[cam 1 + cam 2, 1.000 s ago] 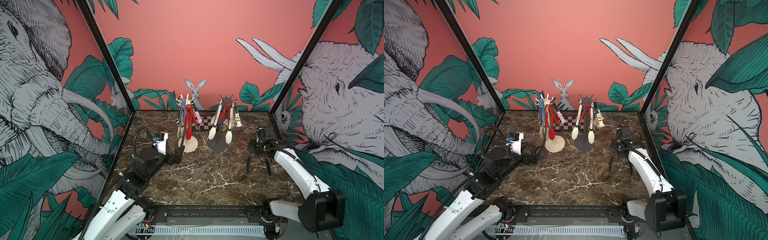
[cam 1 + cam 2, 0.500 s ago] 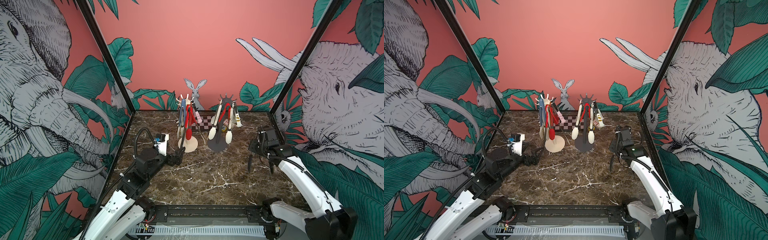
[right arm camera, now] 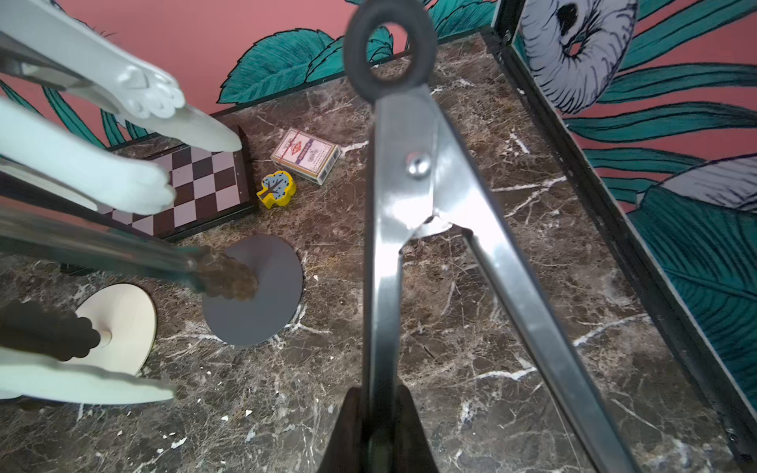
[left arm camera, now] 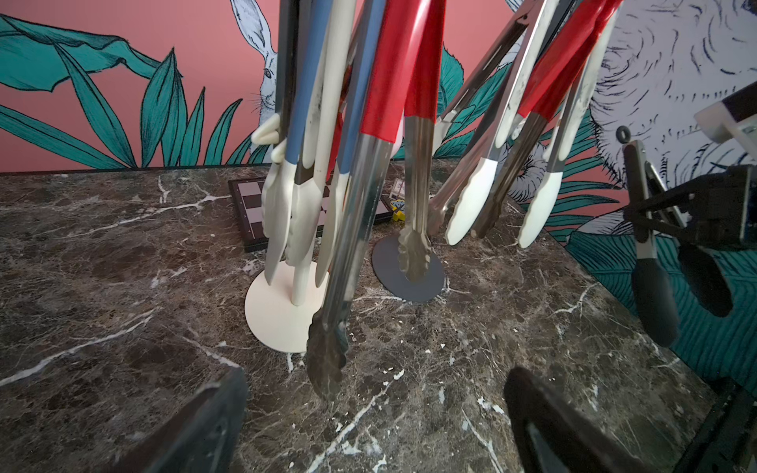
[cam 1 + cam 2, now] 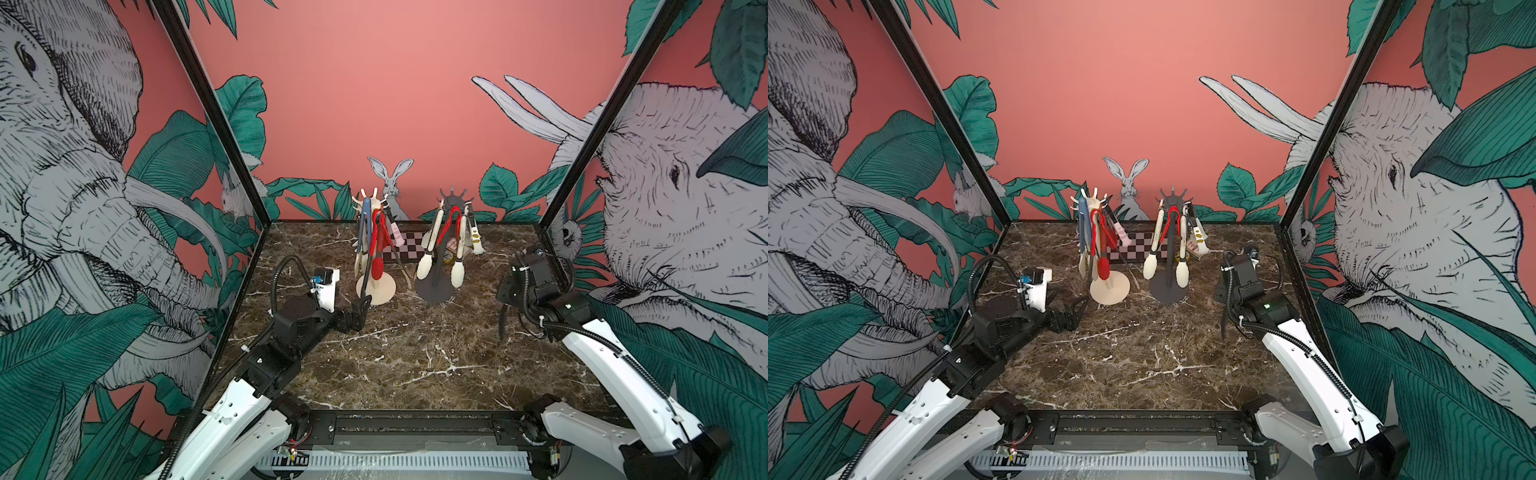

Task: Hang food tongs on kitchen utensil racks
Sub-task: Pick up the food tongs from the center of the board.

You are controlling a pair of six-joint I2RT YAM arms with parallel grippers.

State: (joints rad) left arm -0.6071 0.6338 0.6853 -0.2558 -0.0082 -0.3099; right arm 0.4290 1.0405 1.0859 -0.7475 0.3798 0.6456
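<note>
Right end effector point(image 5: 514, 296) with black-tipped tongs point(image 5: 503, 321) barely shifted

White links point(image 5: 615, 365), black joints point(image 5: 293, 322), ribbed black cables point(image 5: 275, 282); left hand point(image 4: 377, 385) and right hand point(image 3: 379, 409) are black.

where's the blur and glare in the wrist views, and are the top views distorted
Right wrist view: glare whitens the steel arms of the black-tipped tongs, and the pale tong tips near the lens are blurred. Left wrist view: the left gripper shows dark, soft fingers; the cream rack base is sharp. Both top views: black frame posts lean outward, wide-angle.
</note>
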